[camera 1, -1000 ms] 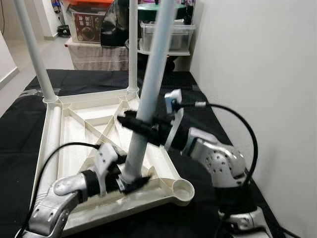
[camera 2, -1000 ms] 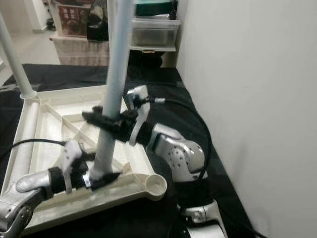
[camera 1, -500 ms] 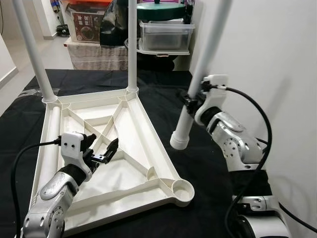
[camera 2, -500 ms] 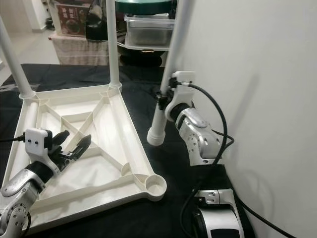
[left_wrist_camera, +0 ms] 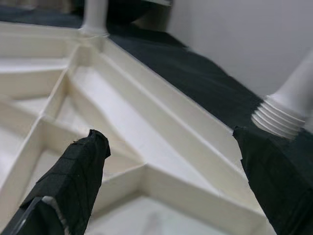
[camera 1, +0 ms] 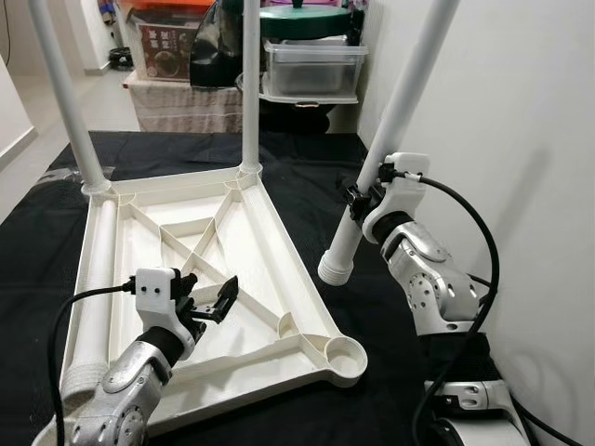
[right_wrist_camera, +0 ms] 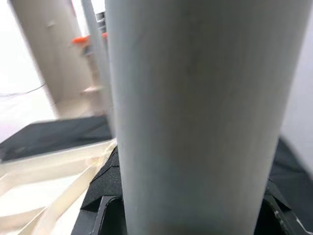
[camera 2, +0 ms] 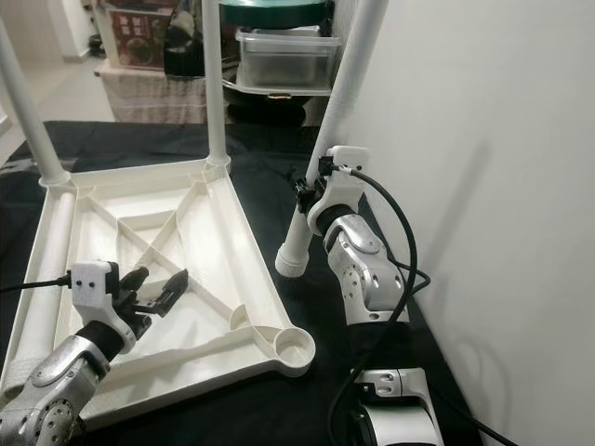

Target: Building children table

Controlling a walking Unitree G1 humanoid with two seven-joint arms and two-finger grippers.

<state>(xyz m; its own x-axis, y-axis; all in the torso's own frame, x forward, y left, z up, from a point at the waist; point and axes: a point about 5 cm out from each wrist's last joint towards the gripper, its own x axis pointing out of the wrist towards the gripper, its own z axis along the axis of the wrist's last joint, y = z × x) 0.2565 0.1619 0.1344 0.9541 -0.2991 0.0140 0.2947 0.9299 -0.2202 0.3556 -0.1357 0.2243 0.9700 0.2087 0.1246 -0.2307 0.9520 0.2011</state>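
A: How far along does the children's table look?

B: Roughly halfway, by the look of it. The cream plastic tabletop (camera 1: 232, 269) lies upside down on the black cloth-covered surface (camera 1: 307, 167), ribbed underside up. Two white tubular legs already stand in its far corners: the far-left leg (camera 1: 67, 98) and the far-right leg (camera 1: 249, 88).

A: And the remaining legs?

B: A third white tubular leg (camera 1: 376, 177) is clamped in the right gripper (camera 1: 357, 199), whose black fingers are pressed against the tube. It tilts, its threaded foot hanging just off the tabletop's right edge, above the cloth. The round empty socket (camera 1: 343, 354) at the near-right corner seems the likely seat for it. A fourth white leg (camera 1: 93, 307) appears to lie along the tabletop's left side, so the near-left corner seems unfilled too.

A: What about the other arm?

B: The left gripper (camera 1: 206, 302) hovers over the ribs near the front, its fingers (left_wrist_camera: 73, 181) spread wide and holding nothing.

A: So the count?

B: One tabletop, four legs: two fitted, one held, one lying loose. Two grippers. Behind the work area sit a clear plastic storage bin (camera 1: 311, 65) and a cardboard box (camera 1: 163, 42).
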